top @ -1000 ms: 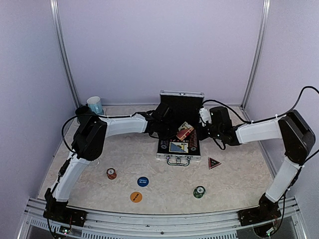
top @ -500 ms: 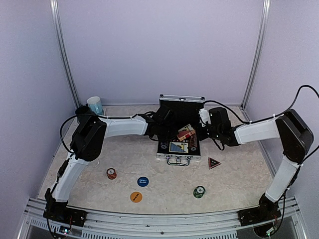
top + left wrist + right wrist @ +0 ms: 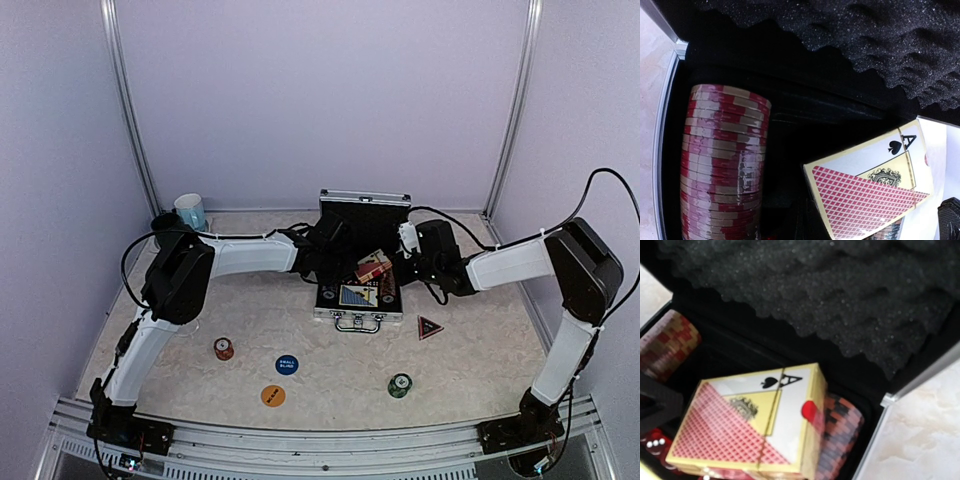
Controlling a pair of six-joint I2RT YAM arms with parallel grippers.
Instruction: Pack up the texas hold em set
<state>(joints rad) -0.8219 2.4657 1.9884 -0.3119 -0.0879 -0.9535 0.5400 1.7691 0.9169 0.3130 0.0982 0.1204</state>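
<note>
The silver case (image 3: pixel 345 315) lies open mid-table, its foam-lined lid (image 3: pixel 365 212) upright. A red card deck (image 3: pixel 372 266) leans tilted inside it on chips, beside a blue deck (image 3: pixel 358 296). In the left wrist view a red chip stack (image 3: pixel 722 165) fills the case's left slot, with the red deck (image 3: pixel 870 190) to its right. In the right wrist view the red deck (image 3: pixel 750 425) rests over a red-and-black chip stack (image 3: pixel 840 435). My left gripper (image 3: pixel 325 252) and right gripper (image 3: pixel 408 262) hover over the case on either side of the deck; their fingers are hidden.
On the table in front lie a red chip stack (image 3: pixel 224 348), a green chip stack (image 3: pixel 400 385), a blue button (image 3: pixel 287 365), an orange button (image 3: pixel 273 396) and a dark triangular marker (image 3: pixel 430 327). A light blue mug (image 3: pixel 190 211) and a dark mug (image 3: pixel 164 224) stand at the back left.
The right gripper has barely moved. The lid's top edge sits a little lower in the view. The red deck stays tilted in the case.
</note>
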